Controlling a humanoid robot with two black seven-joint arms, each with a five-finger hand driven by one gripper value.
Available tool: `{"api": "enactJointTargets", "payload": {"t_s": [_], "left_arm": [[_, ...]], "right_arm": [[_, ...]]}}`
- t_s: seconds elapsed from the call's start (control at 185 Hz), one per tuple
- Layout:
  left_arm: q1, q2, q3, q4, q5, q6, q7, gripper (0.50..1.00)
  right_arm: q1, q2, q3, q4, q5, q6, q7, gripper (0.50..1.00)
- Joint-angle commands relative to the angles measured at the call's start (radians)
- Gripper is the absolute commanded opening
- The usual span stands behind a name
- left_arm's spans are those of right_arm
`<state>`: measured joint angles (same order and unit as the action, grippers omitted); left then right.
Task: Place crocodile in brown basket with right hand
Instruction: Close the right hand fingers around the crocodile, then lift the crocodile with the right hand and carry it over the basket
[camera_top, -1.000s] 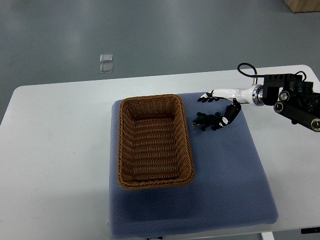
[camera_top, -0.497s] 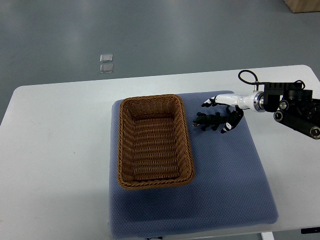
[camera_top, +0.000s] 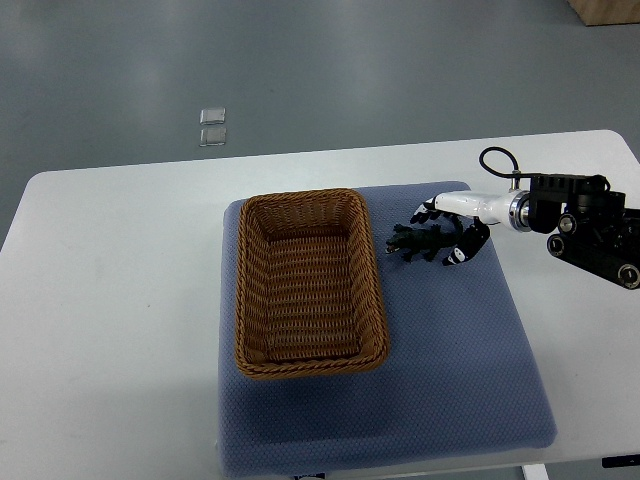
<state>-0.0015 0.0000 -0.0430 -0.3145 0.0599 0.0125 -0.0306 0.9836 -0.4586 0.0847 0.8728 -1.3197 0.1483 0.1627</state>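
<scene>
A small dark green toy crocodile (camera_top: 408, 241) lies on the blue mat, just right of the brown wicker basket (camera_top: 310, 360). My right hand (camera_top: 442, 233) reaches in from the right edge and sits over the crocodile's right end. Its fingers (camera_top: 424, 212) curve above the toy on the far side, and its thumb (camera_top: 458, 254) is on the near side. The hand is open, straddling the toy, with no firm hold showing. The basket stands upright with nothing in it.
The blue padded mat (camera_top: 450, 380) covers the middle of the white table (camera_top: 110, 300). Two small clear squares (camera_top: 212, 126) lie on the grey floor beyond the table. The black forearm and cable (camera_top: 585, 220) hang over the table's right side.
My right hand has dropped lower and drawn back slightly right, so its fingers now bracket the crocodile's right end. The crocodile and basket have stayed in place.
</scene>
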Motion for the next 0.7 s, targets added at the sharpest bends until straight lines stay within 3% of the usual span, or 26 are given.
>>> {"api": "enactJointTargets", "payload": {"t_s": [0.0, 0.227, 0.308, 0.697], "left_arm": [[0.000, 0.000, 0.000, 0.000, 0.000, 0.000, 0.000, 1.000], [0.000, 0.000, 0.000, 0.002, 0.000, 0.000, 0.000, 1.000], [0.000, 0.000, 0.000, 0.000, 0.000, 0.000, 0.001, 1.000], [0.000, 0.000, 0.002, 0.000, 0.000, 0.000, 0.000, 1.000]], "right_arm": [[0.000, 0.000, 0.000, 0.000, -0.001, -0.004, 0.000, 0.719], [-0.003, 0.001, 0.000, -0.001, -0.026, -0.023, 0.015, 0.605], [0.001, 0.000, 0.001, -0.001, -0.024, -0.026, 0.015, 0.500], [0.086, -0.026, 0.018, 0.002, -0.006, -0.001, 0.018, 0.500]]}}
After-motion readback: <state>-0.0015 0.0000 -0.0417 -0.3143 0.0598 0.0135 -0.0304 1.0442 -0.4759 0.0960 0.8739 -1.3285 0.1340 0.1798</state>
